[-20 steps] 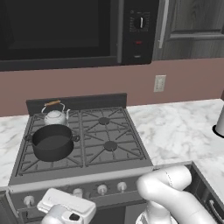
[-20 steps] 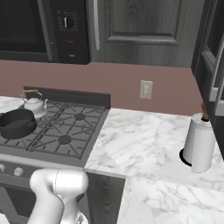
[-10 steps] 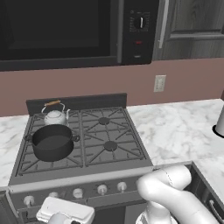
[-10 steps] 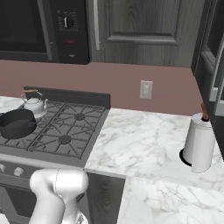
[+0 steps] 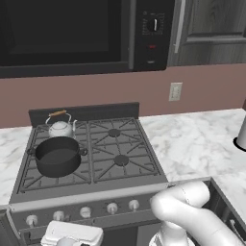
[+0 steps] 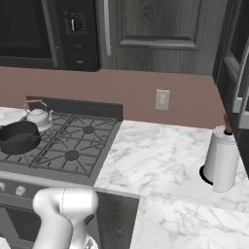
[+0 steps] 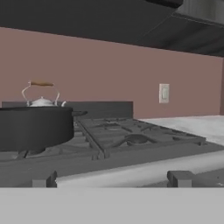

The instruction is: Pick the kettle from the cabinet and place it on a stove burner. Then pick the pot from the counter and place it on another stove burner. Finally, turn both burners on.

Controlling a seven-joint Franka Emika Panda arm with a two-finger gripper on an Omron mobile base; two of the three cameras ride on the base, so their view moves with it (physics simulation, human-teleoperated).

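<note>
Small silvery kettle [image 5: 61, 128] upright on back-left stove burner, dark lidless pot [image 5: 57, 156] just in front on front-left burner; other 2 burners [image 5: 117, 146] bare.

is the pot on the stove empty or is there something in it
Empty as far as shows: the left base view looks down into the pot on the front-left burner and shows only its bare dark inside, no lid.

The white arm [image 5: 192, 211] bends low at its elbow and reaches down. The gripper [image 7: 113, 178] points level and is wide open, with its two dark fingertips [image 7: 179, 177] far apart and nothing between them.
</note>
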